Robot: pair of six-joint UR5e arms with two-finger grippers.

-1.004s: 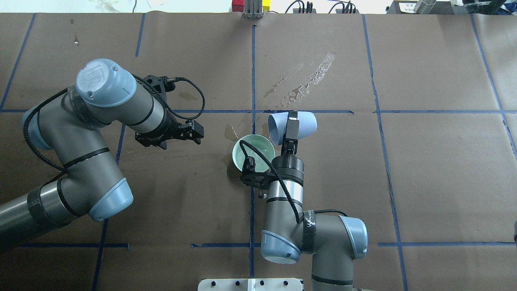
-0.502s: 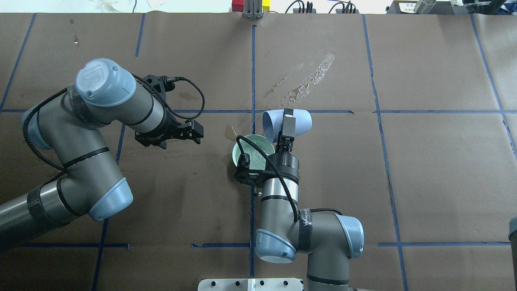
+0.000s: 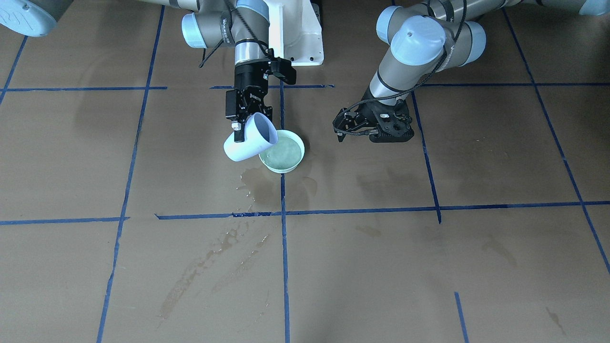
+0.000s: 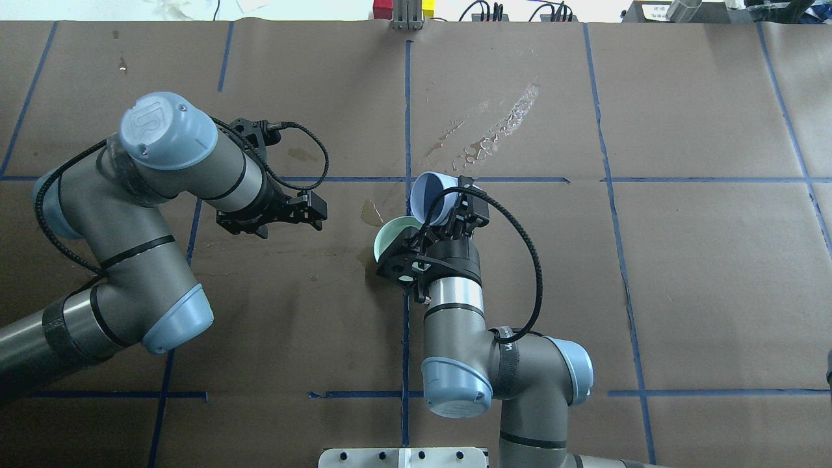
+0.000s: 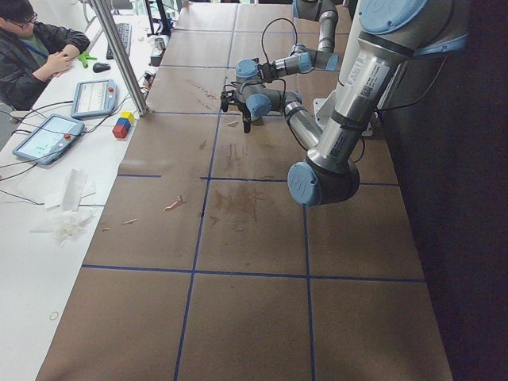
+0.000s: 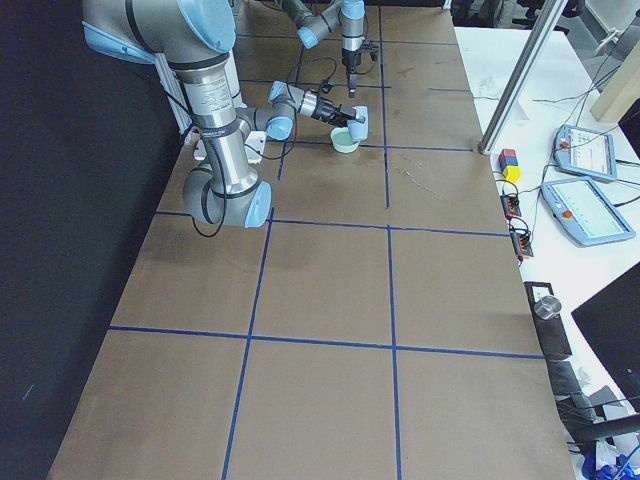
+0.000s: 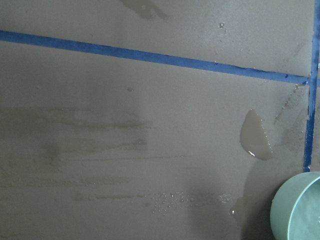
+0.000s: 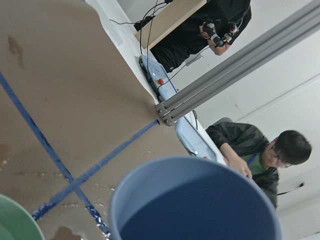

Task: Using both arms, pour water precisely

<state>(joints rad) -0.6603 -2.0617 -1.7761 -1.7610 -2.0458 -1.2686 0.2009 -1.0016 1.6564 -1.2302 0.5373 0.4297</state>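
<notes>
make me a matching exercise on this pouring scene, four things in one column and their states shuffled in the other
Things:
1. blue cup
2. green bowl
3. left hand
4. puddle

States:
a. lies flat beside the bowl
b. tilted over the bowl, gripped by the right hand
c. holds nothing, apart from the bowl
d. stands upright with water inside

Pairs: 1-b, 2-d, 3-c, 4-a
</notes>
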